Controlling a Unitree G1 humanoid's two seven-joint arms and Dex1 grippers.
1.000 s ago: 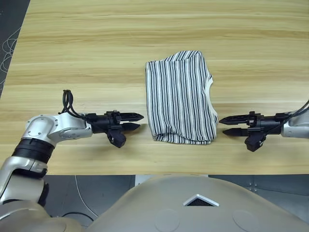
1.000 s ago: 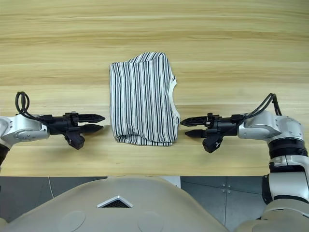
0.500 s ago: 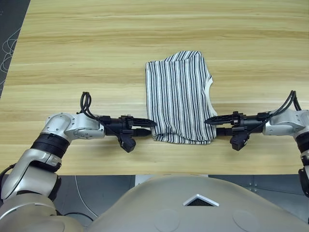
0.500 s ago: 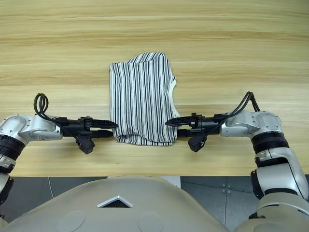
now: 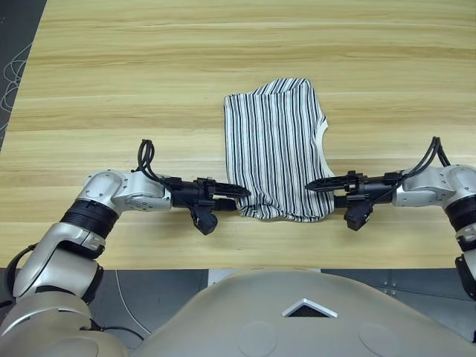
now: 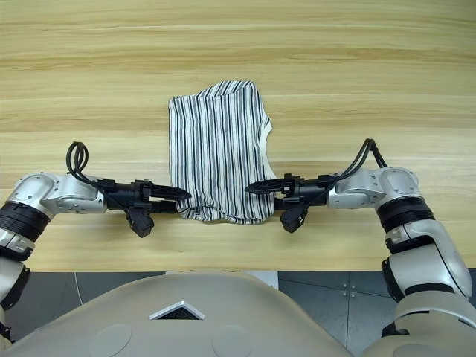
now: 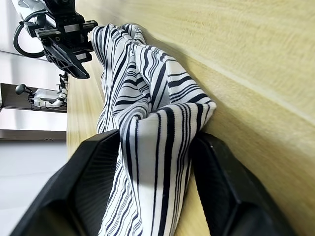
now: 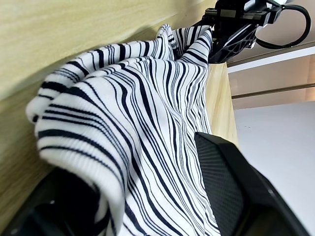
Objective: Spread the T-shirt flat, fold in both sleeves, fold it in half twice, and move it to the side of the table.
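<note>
While both arms lie low along the near edge of the surface, each hand has worked itself onto a near corner of the T-shirt. The left hand has its fingers parted, with the striped corner bunched up between them and filling the gap. From where I stand they look set around the cloth, not clamped on it. The right hand is in the same position at the opposite corner. Its fingers are spread partway, one over a rolled, ribbed edge and one under it.

The shirt itself sits in the middle of the surface as a narrow folded packet, long side running away from the robot and sleeves tucked out of sight. Its white neckband peeks out on the robot's right.

I'd judge the shirt light, soft and limp. It will sag and slide the moment it is lifted, and the stacked layers could peel apart if only the top one is caught. The two near corners seem the right places to take hold, pinching through every layer so the fold carries over evenly.

I can read no writing, tag or logo on it, and see only black and white stripes.
</note>
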